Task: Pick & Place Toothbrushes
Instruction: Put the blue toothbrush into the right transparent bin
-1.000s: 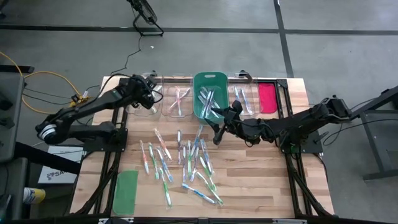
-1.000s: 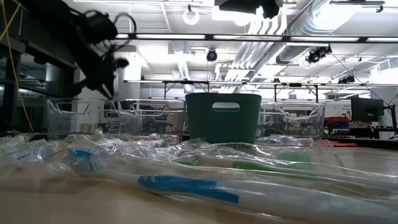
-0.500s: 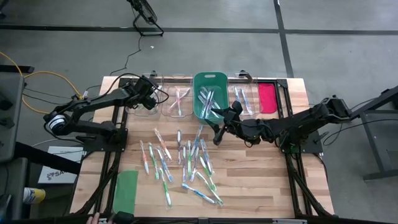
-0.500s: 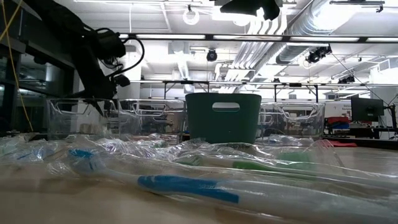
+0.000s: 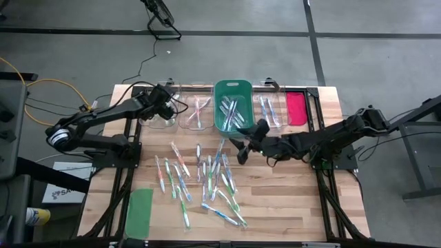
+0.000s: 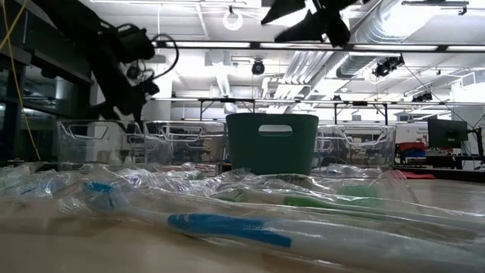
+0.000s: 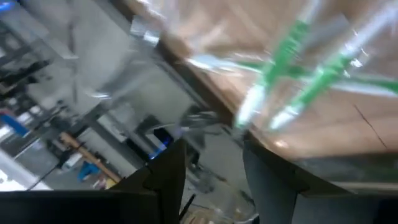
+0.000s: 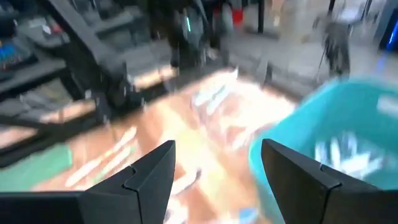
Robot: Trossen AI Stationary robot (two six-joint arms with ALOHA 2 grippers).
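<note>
Our left gripper (image 5: pixel 167 103) hangs over the leftmost clear bin (image 5: pixel 159 116) at the table's far edge, its dark fingers (image 7: pixel 163 177) parted with nothing between them; green-handled brushes in crinkled wrap lie on the bin's floor just past the tips. Our right gripper (image 5: pixel 241 147) hovers just in front of the teal bin (image 5: pixel 232 103), jaws spread wide and empty. We see most of the toothbrushes (image 5: pixel 200 180) scattered loose across the middle of the butcher-block table (image 5: pixel 289 200), thin white sticks with green, blue and pink accents, each in glossy film. More lie sorted in the four bins: three clear and hard-walled, the teal one opaque with a slot handle. A flat green lid (image 5: pixel 140 211) lies at the table's near left corner, a red-pink lid (image 5: pixel 296 108) beside the rightmost bin. Bare wood stays open to the right of the pile.
</note>
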